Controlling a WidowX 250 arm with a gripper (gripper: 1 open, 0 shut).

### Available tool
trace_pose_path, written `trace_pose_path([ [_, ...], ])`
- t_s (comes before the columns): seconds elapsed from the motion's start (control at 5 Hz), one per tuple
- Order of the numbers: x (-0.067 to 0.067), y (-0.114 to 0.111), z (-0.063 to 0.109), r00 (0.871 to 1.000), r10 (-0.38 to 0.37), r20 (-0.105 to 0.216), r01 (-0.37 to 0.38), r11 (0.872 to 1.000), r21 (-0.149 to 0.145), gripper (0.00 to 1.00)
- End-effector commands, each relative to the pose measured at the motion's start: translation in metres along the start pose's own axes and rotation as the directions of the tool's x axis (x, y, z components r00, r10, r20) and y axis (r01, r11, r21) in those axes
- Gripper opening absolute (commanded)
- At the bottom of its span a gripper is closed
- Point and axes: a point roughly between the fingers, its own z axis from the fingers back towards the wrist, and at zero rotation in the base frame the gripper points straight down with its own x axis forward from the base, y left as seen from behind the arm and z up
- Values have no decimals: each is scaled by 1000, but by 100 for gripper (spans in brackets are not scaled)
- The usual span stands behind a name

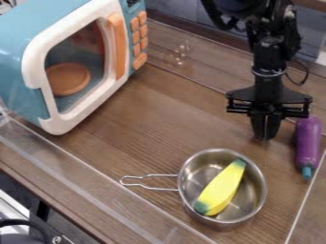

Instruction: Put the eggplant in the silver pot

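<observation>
The purple eggplant (307, 141) lies on the wooden table near the right edge, its blue-green stem pointing toward the front. My gripper (268, 132) points down at the table just left of it. The fingers are shut together, and the eggplant is beside them, not between them. The silver pot (192, 169) sits at the front of the table, left of and nearer than the gripper, with its wire handle (148, 181) sticking out to the left. A yellow elongated toy (222, 187) lies inside the pot.
A teal-and-white toy microwave (71, 57) with its door closed stands at the back left. A clear plastic barrier (76, 181) runs along the table's front and right edges, close to the eggplant.
</observation>
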Motion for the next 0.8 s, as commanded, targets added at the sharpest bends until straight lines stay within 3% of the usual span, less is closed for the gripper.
trace_pose_path([
  [0.0,12,-25,44,995,-29,97,34,998,-53,0],
  [0.6,0,-26,46,989,-44,139,50,998,-46,0],
])
